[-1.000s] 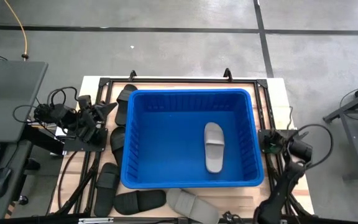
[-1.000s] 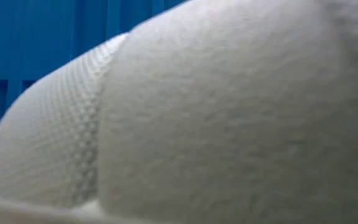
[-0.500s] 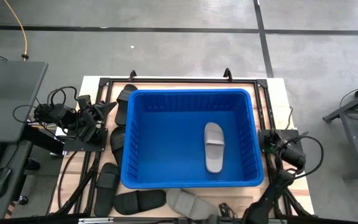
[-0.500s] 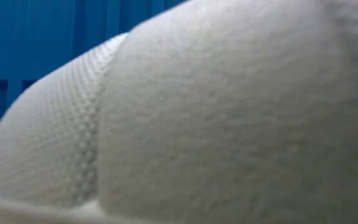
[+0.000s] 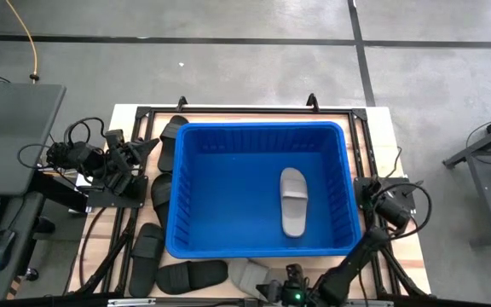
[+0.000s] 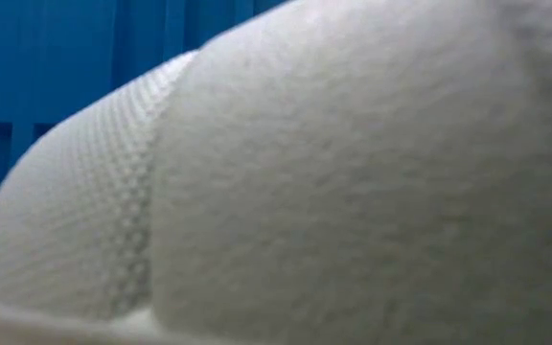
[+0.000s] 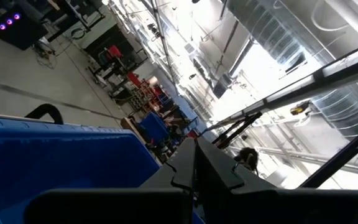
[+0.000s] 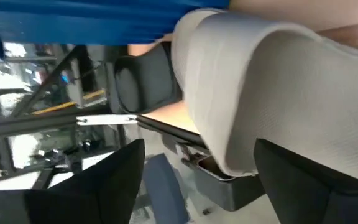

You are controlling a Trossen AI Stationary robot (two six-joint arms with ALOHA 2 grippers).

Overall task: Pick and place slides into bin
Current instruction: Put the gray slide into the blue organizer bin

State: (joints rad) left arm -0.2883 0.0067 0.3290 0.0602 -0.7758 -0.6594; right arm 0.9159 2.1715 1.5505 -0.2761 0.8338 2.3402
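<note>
Since the earlier high view, the right arm has swung left along the bottom edge of the frame, bringing the right gripper (image 5: 290,295) to the light grey slide (image 5: 264,280) at lower centre, just outside the bin (image 5: 186,192). In the right wrist view the fingers (image 8: 294,180) stand spread on either side of this slide's strap band; contact cannot be confirmed, and nothing is held. Progress: one grey slide (image 5: 293,201) lies inside the bin, right of centre. Remaining outside are the black slides (image 5: 191,275) along the bin's left and lower-left sides plus the grey one at the gripper. The left gripper (image 5: 135,153) waits at the left of the frame beside the bin; its finger state cannot be determined.
</note>
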